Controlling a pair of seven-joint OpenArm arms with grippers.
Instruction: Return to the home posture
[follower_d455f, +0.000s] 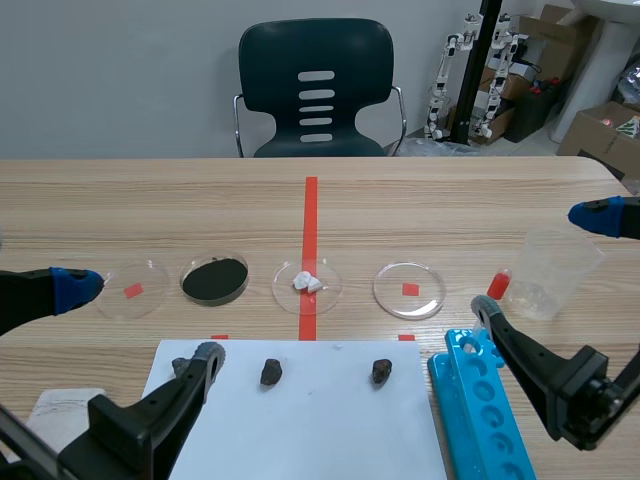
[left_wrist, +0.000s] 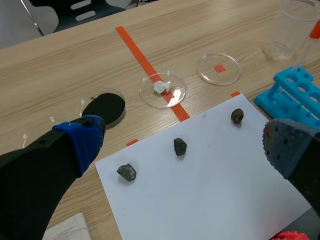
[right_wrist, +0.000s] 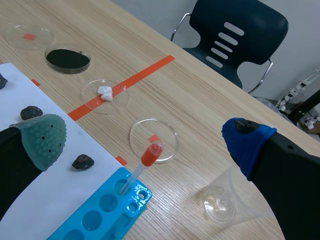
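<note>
My left gripper (follower_d455f: 140, 322) hangs open well above the table's near left, one finger above the white paper (follower_d455f: 300, 425), nothing between its fingers. In the left wrist view the left gripper (left_wrist: 182, 145) spans three dark rocks (left_wrist: 127, 172) lying on the paper (left_wrist: 210, 195). My right gripper (follower_d455f: 540, 262) is open at the near right, above the blue tube rack (follower_d455f: 480, 410) and beside the clear beaker (follower_d455f: 555, 272). The right wrist view shows the right gripper (right_wrist: 145, 137) holding nothing, over an empty petri dish (right_wrist: 165, 131) and a red-bulbed dropper (right_wrist: 150, 155) standing in the rack (right_wrist: 105, 210).
A row of petri dishes crosses the table's middle: an empty one (follower_d455f: 133, 290), black powder (follower_d455f: 215, 280), white lumps (follower_d455f: 307, 284) and another empty one (follower_d455f: 409, 290). A dark chair (follower_d455f: 316, 90) stands behind the far edge. Some white paper (follower_d455f: 60, 405) lies at the near left.
</note>
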